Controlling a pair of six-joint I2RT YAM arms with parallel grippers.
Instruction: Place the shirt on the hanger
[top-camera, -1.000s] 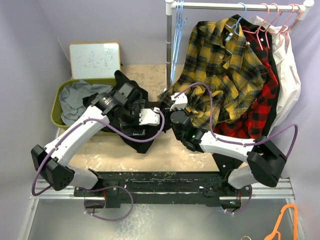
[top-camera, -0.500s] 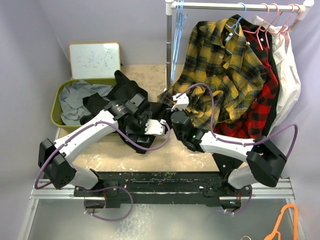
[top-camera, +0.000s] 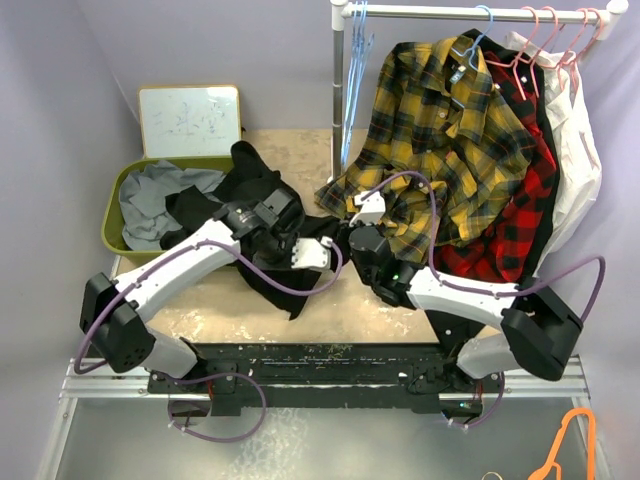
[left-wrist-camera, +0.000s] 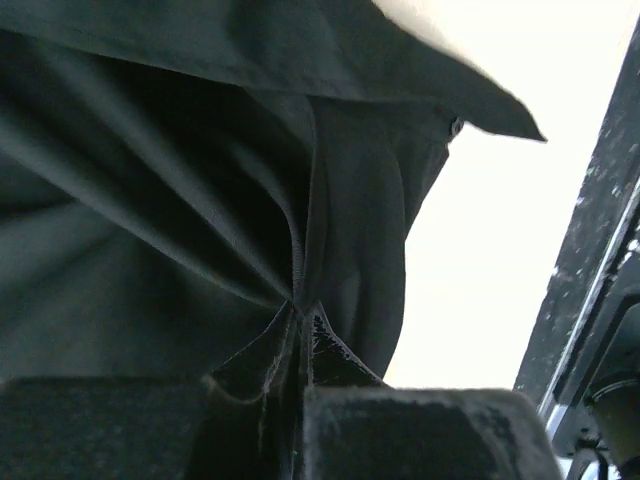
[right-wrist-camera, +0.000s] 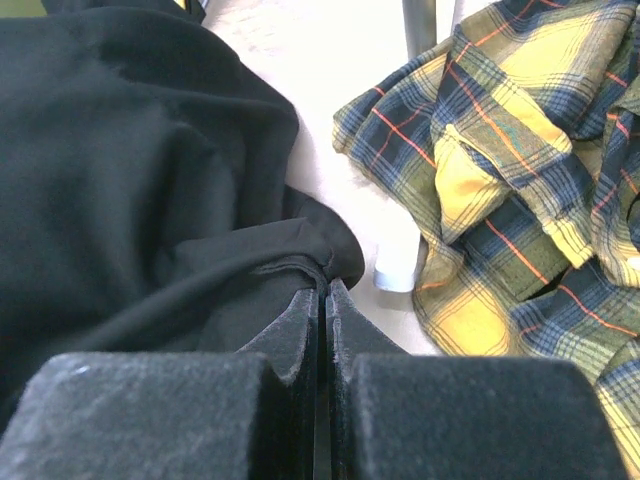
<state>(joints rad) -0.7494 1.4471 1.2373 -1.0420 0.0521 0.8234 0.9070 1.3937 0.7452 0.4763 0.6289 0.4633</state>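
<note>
Black and limp, the shirt (top-camera: 255, 180) lies heaped on the table (top-camera: 350, 305) by the green bin (top-camera: 112, 215), my left gripper (left-wrist-camera: 300, 320) and right gripper (right-wrist-camera: 325, 290) each clamped on a fold of it; light, floppy cloth, I judge, best taken near the collar.

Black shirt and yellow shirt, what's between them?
Right wrist view: bare table and the rack's white foot lie between the black shirt and plaid shirt.
</note>
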